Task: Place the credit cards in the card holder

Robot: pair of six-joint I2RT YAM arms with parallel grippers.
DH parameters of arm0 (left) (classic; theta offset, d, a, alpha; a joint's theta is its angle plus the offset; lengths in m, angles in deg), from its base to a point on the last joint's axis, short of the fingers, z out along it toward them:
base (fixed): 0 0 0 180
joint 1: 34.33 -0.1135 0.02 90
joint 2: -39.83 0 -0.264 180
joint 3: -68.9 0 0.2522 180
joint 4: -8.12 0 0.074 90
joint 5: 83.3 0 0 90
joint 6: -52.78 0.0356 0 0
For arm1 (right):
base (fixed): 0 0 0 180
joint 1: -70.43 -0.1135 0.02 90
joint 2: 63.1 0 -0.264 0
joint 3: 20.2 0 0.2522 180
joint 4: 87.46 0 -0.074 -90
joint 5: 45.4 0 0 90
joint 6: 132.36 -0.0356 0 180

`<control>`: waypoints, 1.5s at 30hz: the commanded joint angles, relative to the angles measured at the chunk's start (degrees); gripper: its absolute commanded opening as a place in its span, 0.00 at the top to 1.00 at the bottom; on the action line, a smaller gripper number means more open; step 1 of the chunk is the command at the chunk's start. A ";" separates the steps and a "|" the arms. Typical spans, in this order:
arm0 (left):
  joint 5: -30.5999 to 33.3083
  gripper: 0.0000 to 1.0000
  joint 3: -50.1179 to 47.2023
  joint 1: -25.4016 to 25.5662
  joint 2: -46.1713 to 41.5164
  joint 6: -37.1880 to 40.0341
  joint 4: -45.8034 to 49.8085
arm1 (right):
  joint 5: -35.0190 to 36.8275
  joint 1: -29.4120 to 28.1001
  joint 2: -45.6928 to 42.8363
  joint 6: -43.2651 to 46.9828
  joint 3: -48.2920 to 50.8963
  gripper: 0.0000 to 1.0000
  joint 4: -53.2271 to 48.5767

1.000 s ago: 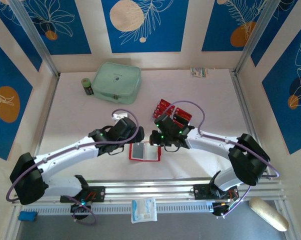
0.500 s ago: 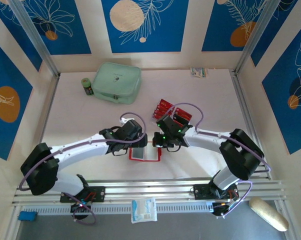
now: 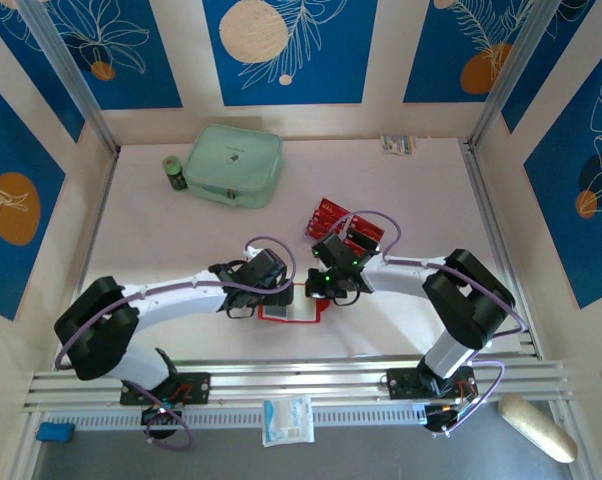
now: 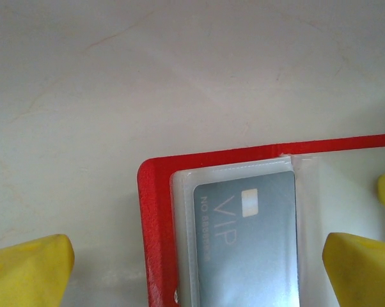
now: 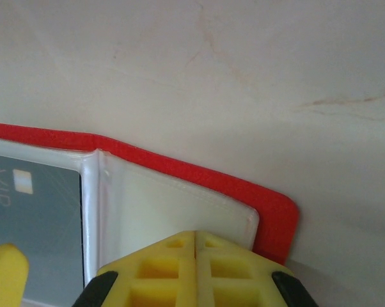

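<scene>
From above, the card holder (image 3: 291, 313) lies open and flat on the worktop (image 3: 171, 240), close to the near edge. The left end effector (image 3: 271, 293) is down at its left side and the right end effector (image 3: 327, 288) at its right. The arms hide part of it here.

The left wrist view shows what the overhead does not. The holder's red corner (image 4: 155, 224) frames a clear sleeve with a grey VIP card (image 4: 247, 246) in it. The left end effector (image 4: 196, 274) is spread wide, with one yellow fingertip (image 4: 27, 272) off the holder over bare worktop and the other at the fold.

In the right wrist view the right end effector (image 5: 196, 249) has its fingers pressed together, closed on nothing. It sits over the unfilled clear pocket (image 5: 180, 204) near the holder's rounded red corner. I cannot tell whether it touches.

The red credit cards (image 3: 343, 222) lie just beyond the right end effector, apart from the holder. A mint-green zip case (image 3: 234, 165) sits well away at far left, leaving broad worktop to the holder's left and right.
</scene>
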 commanded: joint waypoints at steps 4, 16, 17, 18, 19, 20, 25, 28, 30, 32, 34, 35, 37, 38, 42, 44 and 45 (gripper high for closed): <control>-1.46 0.00 -0.95 1.10 0.30 2.11 -3.35 | -3.68 0.17 2.18 -1.24 1.64 1.00 2.33; -2.53 0.00 -2.96 1.98 1.87 2.45 -6.34 | -5.84 0.30 3.26 -4.13 2.94 1.00 6.78; -2.62 0.00 -3.07 1.98 2.03 2.45 -6.59 | -6.02 0.24 3.27 -4.32 2.96 1.00 7.17; -2.63 0.00 -3.22 2.06 2.18 2.53 -6.76 | -6.25 0.30 3.36 -4.58 3.17 1.00 7.51; -2.62 0.00 -3.25 2.16 2.40 2.54 -6.91 | -6.45 0.31 3.45 -4.92 3.30 1.00 7.95; -2.62 0.00 -3.33 2.24 2.48 2.59 -7.12 | -6.66 0.31 3.54 -5.08 3.35 1.00 8.28; -2.36 0.00 -3.84 2.57 2.62 2.80 -7.89 | -7.06 0.39 3.63 -6.18 3.83 1.00 9.27; -2.36 0.01 -4.42 2.66 2.76 2.77 -8.37 | -7.10 0.48 3.43 -6.18 3.83 1.00 9.29; -2.44 0.03 -5.04 2.55 2.76 2.45 -8.93 | -7.17 0.57 3.21 -6.27 3.76 1.00 9.27; -2.76 0.09 -5.57 2.68 2.74 2.32 -9.62 | -7.17 0.70 2.94 -6.25 3.65 1.00 9.17; -2.88 0.12 -6.01 2.66 2.76 2.12 -10.01 | -7.18 0.83 2.53 -6.25 3.58 1.00 9.04; -2.89 0.14 -6.19 2.68 2.75 2.11 -10.07 | -7.17 0.88 2.36 -6.14 3.57 1.00 8.88; -2.84 0.15 -6.57 2.68 2.66 2.01 -10.38 | -7.05 1.09 1.73 -6.09 3.55 1.00 8.57; -2.84 0.16 -6.74 2.72 2.67 1.93 -10.49 | -7.19 1.23 1.32 -6.01 3.57 1.00 8.40; -2.67 0.16 -7.24 2.75 2.41 1.69 -11.13 | -6.72 1.80 -1.45 -5.59 4.21 0.89 7.87; -2.62 0.17 -7.37 2.81 2.41 1.57 -11.47 | -5.99 1.96 -3.08 -5.64 4.56 0.78 7.35; -2.62 0.17 -7.54 2.81 2.33 1.58 -11.56 | -5.64 1.98 -3.84 -5.76 4.76 0.74 7.09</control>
